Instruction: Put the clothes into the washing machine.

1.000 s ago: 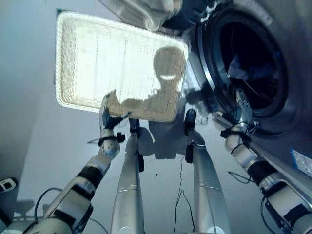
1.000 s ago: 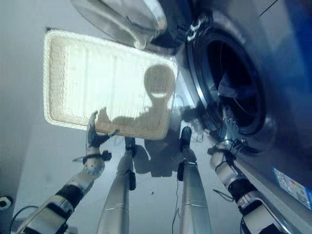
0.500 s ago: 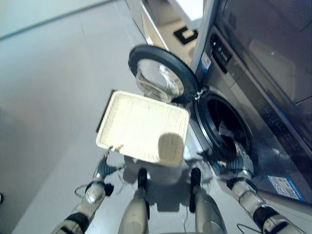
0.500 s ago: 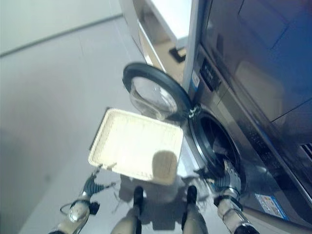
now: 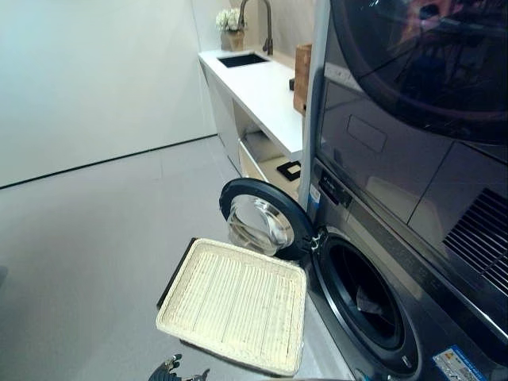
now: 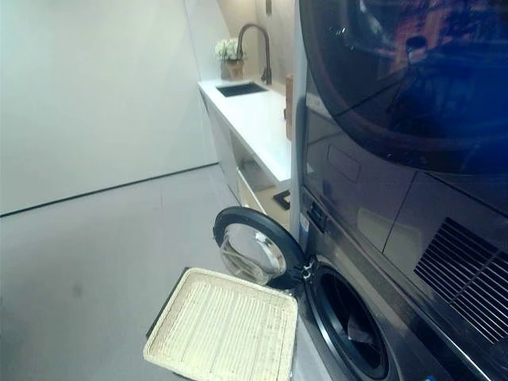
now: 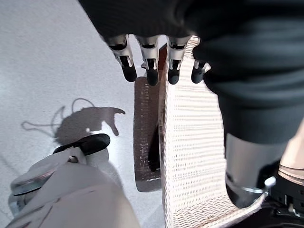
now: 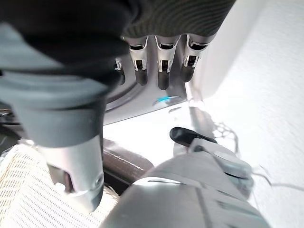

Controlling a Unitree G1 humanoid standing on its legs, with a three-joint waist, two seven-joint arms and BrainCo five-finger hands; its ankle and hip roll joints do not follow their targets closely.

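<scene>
While it's moving: both hands look relaxed, holding nothing
left hand (image 7: 152, 66): open, above cream wicker basket (image 5: 234, 305)
right hand (image 8: 161, 61): open too
risk: dark cloth (image 5: 371, 302) inside grey front-loading washing machine (image 5: 381, 286) might slide out, round door (image 5: 258, 226) open

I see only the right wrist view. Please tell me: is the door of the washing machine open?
Observer: Yes. In the left eye view the door of the washing machine stands swung open, beside the far edge of the basket.
Operator: Are there clothes in the basket?
Observer: No. The wicker basket in front of the machine is empty.
Operator: What is the left hand doing?
Observer: The left hand is open, with straight fingers above the basket's rim, and it holds nothing.
</scene>
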